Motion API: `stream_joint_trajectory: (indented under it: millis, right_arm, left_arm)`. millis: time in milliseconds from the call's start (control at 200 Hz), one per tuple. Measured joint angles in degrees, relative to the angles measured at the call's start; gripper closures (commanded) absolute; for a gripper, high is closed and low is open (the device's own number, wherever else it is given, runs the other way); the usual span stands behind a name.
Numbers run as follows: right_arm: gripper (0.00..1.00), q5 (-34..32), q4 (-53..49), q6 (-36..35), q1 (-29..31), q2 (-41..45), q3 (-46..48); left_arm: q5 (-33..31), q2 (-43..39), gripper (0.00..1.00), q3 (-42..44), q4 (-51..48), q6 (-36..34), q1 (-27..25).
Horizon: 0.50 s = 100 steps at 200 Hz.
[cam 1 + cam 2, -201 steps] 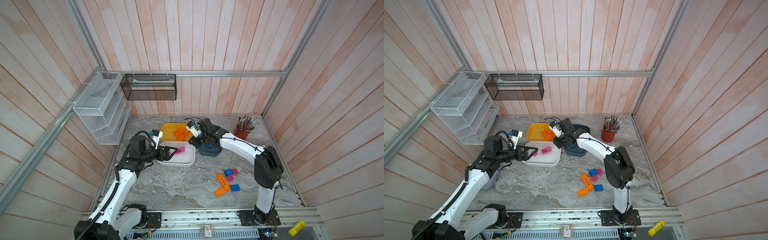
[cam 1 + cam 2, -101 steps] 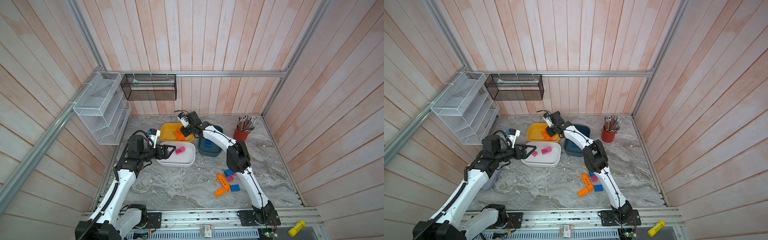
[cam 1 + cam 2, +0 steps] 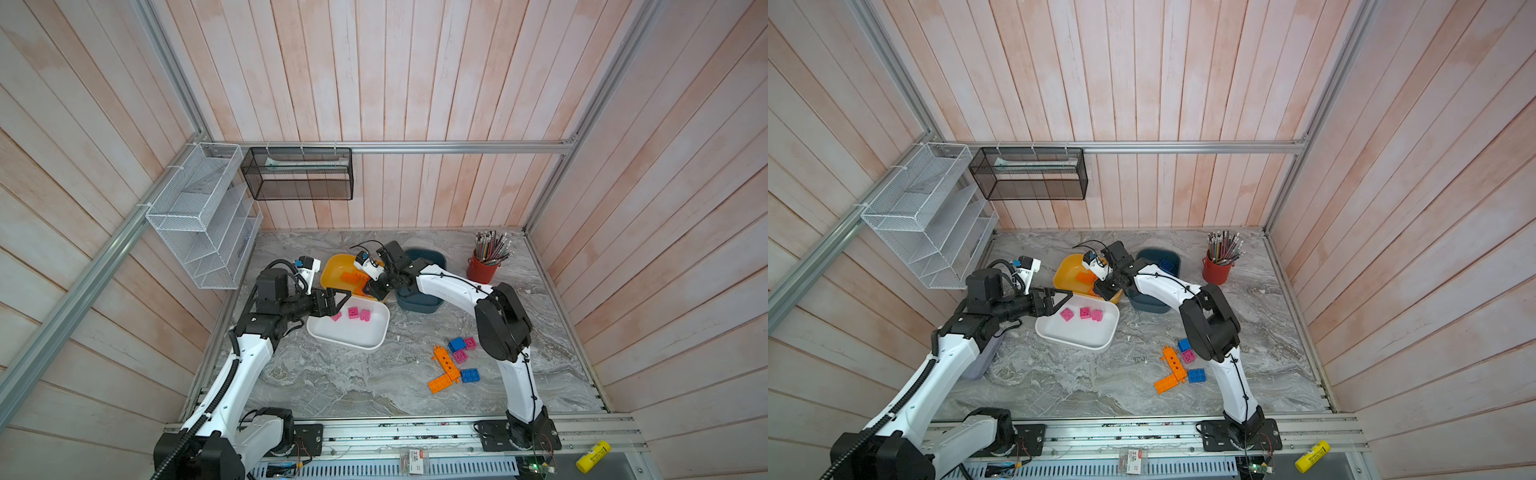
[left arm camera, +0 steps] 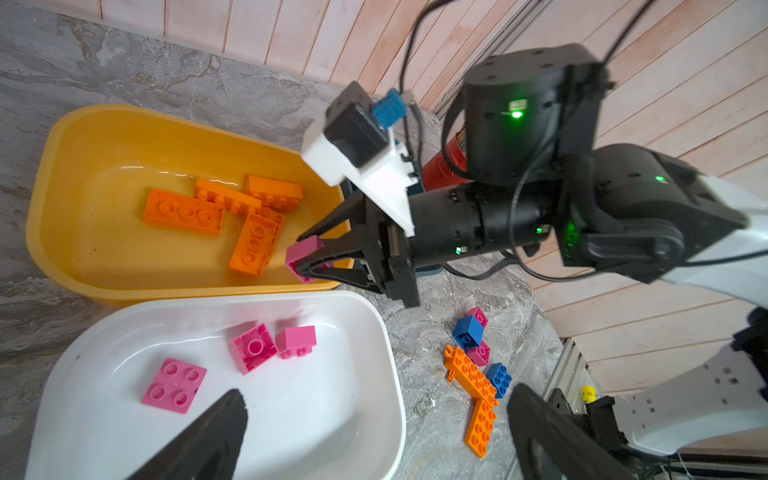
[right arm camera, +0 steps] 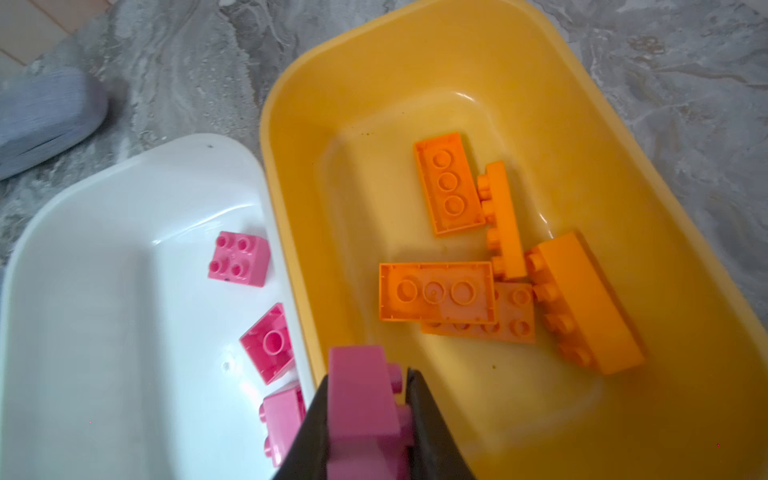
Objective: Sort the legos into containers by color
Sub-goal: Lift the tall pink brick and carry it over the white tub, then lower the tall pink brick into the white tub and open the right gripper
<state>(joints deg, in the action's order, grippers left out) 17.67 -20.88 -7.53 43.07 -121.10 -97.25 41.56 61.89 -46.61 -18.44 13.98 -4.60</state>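
Legos (image 3: 445, 365) in orange, blue and pink lie loose on the desk (image 3: 332, 386). Orange bricks (image 5: 436, 293) lie in the yellow tub (image 5: 623, 124); three pink bricks (image 4: 253, 347) sit in the white tub (image 4: 332, 415). Right claw (image 4: 309, 259) pinches a pink brick (image 5: 359, 399) above the yellow tub's edge, beside the white tub. Left claw (image 3: 338, 306) gapes wide at the white tub's rim.

Both top views look down from high over the front of the grey marbled desk (image 3: 332, 386), with the shallow white plastic tub (image 3: 353, 336) and shallow yellow plastic tub (image 3: 332, 268) mid-frame. The left wrist camera looks slantwise and close over both tubs. The right wrist camera, closer, looks down into them past the pink studded plastic brick (image 5: 361, 399) in its jaws.
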Motion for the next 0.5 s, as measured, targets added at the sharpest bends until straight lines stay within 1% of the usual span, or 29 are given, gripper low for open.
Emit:
stream_joint_trajectory:
  millis: [160,280,500]
  right_arm:
    - [0.83,0.39,2.19,-0.66,0.35,3.91,3.54]
    - [0.83,3.15,2.84,-2.16,0.74,5.42,5.9]
    - [0.82,6.51,1.49,-4.87,4.98,7.61,11.39]
  left_arm:
    - [0.04,0.66,0.0,0.0,0.22,0.0,0.0]
    - [0.11,0.79,0.0,0.0,0.31,0.0,0.0]
    - [-1.18,0.57,0.0,0.0,0.15,0.0,0.61]
